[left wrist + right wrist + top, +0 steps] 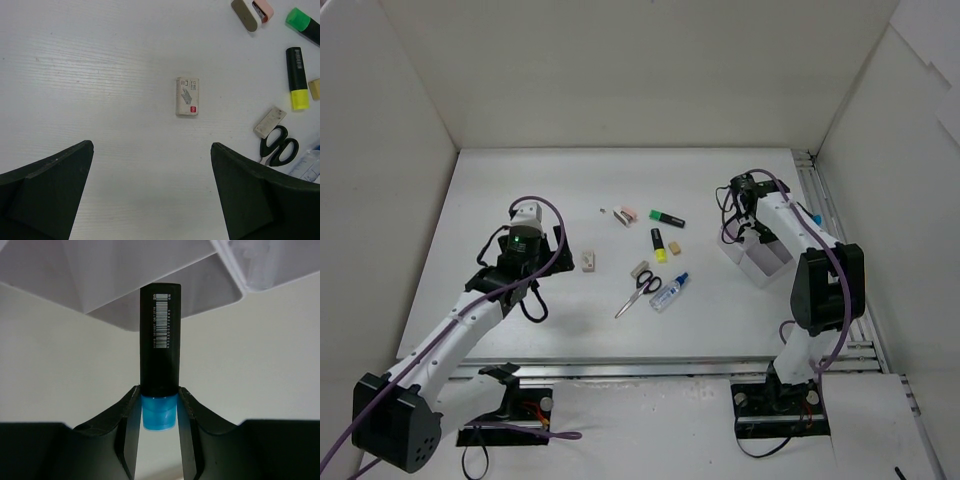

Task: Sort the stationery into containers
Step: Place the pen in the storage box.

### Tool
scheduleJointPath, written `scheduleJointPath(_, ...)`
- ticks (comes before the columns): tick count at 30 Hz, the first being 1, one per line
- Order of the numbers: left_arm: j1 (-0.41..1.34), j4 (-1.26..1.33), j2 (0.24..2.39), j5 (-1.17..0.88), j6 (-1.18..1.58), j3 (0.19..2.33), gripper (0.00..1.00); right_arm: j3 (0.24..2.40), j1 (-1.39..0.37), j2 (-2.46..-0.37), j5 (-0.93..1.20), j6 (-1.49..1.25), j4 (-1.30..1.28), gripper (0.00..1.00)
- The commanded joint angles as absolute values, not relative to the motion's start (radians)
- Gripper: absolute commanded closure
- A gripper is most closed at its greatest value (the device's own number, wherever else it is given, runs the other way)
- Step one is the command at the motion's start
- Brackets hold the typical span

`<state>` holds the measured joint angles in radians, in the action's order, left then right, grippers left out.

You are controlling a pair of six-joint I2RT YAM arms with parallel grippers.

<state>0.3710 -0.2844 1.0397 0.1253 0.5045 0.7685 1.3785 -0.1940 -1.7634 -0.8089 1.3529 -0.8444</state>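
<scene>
My right gripper (159,410) is shut on the blue cap of a black-bodied blue highlighter (160,335), whose far end points at the white organizer tray (75,280). From above, the right gripper (746,197) hangs at the tray's (761,258) far end. My left gripper (152,144) stands open and empty above the table, a beige eraser (187,96) lying ahead of it. To that eraser's right lie a yellow highlighter (296,77), a green highlighter (303,23), a second eraser (270,121), black-handled scissors (278,146) and a glue bottle (670,291).
A beige and a pink item (625,214) lie at the far edge of the group, a small beige eraser (673,247) beside the yellow highlighter. White walls close the table on three sides. A metal rail (825,215) runs along the right edge behind the tray.
</scene>
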Motion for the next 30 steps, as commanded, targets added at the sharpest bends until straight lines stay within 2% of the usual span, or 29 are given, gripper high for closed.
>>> scheduleJointPath(1, 0.364, -0.267, 1.028, 0.15, 0.517, 0.822, 0.01, 1.367, -0.19, -1.75, -0.88, 1.454, -0.755, 0.94)
scheduleJointPath(10, 0.364, -0.284, 1.035, 0.172, 0.5, 0.83, 0.01, 1.35, -0.192, -1.775, -0.903, 1.47, -0.707, 0.85)
scheduleJointPath(11, 0.364, -0.284, 1.037, 0.173, 0.5, 0.83, 0.0, 1.359, -0.193, -1.785, -0.893, 1.459, -0.704, 0.77)
scheduleJointPath(14, 0.364, -0.285, 1.045, 0.175, 0.5, 0.827, 0.0, 1.362, -0.199, -1.795, -0.9, 1.456, -0.704, 0.61)
scheduleJointPath(15, 0.364, -0.287, 1.042, 0.175, 0.5, 0.824, 0.01, 1.365, -0.212, -1.792, -0.908, 1.451, -0.706, 0.44)
scheduleJointPath(19, 0.364, -0.287, 1.019, 0.186, 0.503, 0.81, 0.01, 1.374, -0.236, -1.753, -0.942, 1.453, -0.707, 0.35)
scheduleJointPath(25, 0.364, -0.265, 0.986, 0.169, 0.489, 0.785, 0.0, 1.385, -0.287, -1.652, -0.925, 1.45, -0.721, 0.27)
scheduleJointPath(27, 0.364, -0.265, 0.973, 0.163, 0.488, 0.776, 0.0, 1.41, -0.334, -1.614, -0.894, 1.437, -0.742, 0.2)
scheduleJointPath(29, 0.364, -0.259, 0.962, 0.16, 0.488, 0.766, 0.01, 1.456, -0.38, -1.602, -0.793, 1.408, -0.761, 0.02)
scheduleJointPath(30, 0.364, -0.255, 0.953, 0.147, 0.488, 0.752, 0.0, 1.474, -0.394, -1.601, -0.749, 1.401, -0.764, 0.02)
